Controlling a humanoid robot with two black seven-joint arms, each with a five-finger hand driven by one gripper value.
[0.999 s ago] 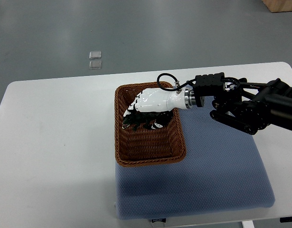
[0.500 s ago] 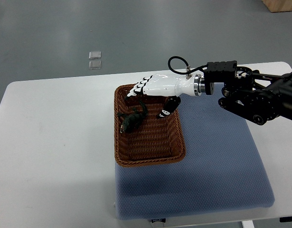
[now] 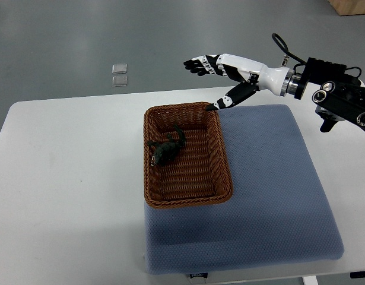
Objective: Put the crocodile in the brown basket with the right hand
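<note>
White table [image 3: 69, 178] carries a brown basket [image 3: 148, 172], its right part resting on a blue mat [image 3: 271, 196]. The dark crocodile [image 3: 165, 149] lies inside the basket, toward its far-left corner. The right hand [image 3: 235, 64] hovers by the basket's far right corner, fingers spread, thumb angled down, holding nothing.

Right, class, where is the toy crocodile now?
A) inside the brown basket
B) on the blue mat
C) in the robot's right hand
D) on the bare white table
A: the crocodile lies on the floor of the brown basket, while the right hand hovers beyond its far rim, open and empty.
</note>
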